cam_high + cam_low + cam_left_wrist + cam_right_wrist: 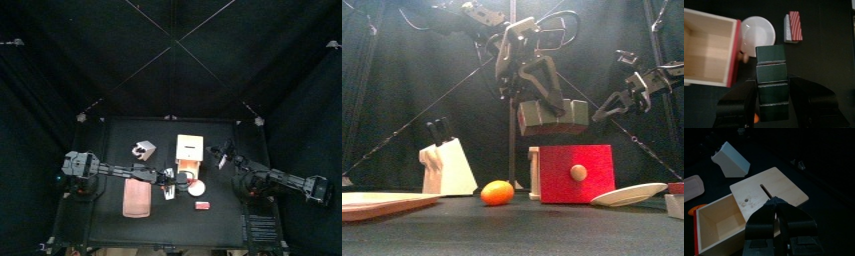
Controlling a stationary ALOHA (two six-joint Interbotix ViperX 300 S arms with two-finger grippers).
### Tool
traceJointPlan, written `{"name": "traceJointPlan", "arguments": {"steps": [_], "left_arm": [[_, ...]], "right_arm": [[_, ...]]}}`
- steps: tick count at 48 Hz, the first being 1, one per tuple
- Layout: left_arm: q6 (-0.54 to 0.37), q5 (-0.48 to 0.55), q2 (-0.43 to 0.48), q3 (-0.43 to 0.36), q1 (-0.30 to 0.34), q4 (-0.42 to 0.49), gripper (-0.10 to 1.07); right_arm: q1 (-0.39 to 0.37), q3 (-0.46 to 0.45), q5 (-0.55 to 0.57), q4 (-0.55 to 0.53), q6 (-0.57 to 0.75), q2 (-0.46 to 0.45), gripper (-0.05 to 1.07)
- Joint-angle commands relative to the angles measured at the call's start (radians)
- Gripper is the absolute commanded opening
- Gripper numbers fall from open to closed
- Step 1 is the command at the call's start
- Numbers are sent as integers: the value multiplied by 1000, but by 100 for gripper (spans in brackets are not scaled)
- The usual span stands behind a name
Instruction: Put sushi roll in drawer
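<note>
**Left gripper** (772, 87): the jaws are clamped on the sushi roll (771, 62), a dark green segmented block. It is held raised in the air, above and just short of the drawer's open end.

**Progress:** the pick-up is judged done and the drawer is already pulled out. The roll is not yet over the cavity. It is left to be carried across, lowered in and let go.

**Red-striped piece** (794, 26): lies on the table in front of the drawer, nearest the table's front edge.

**Pink tray** (382, 203): flat, well to the left of the drawer, at the front.

**Orange** (498, 192): sits just left of the drawer's red front.

**White bowl** (757, 32): set close before the drawer's red front, empty as far as can be seen.

**Drawer** (724, 223): pale wood with a red front panel (576, 172) and knob. Its inside is seen bare.

**Knife block** (731, 158): stands left of the drawer, further back.

**Right gripper** (776, 208): the jaws are drawn together on nothing visible, and it is held raised off to the drawer unit's side.
</note>
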Motion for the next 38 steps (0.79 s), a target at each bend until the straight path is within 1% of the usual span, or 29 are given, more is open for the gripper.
{"name": "traceJointPlan", "arguments": {"steps": [1,11,18,23,30,34,38], "left_arm": [[2,9,-15,-54,15,43,72],[2,26,5,-101,46,138,72],[3,69,29,-155,69,164,72],[5,110,63,-209,92,178,72],[8,173,104,-273,118,227,72],[12,189,124,-295,130,264,72],[29,189,135,-304,138,282,72]], "right_arm": [[-6,-11,-2,0,0,0,2],[-11,-9,6,0,0,0,2],[-15,-8,11,0,0,0,2],[-18,-6,12,0,0,-2,2],[-20,-3,14,0,2,-2,2],[-20,-2,17,0,2,-6,2],[-21,2,20,2,2,-14,1]]}}
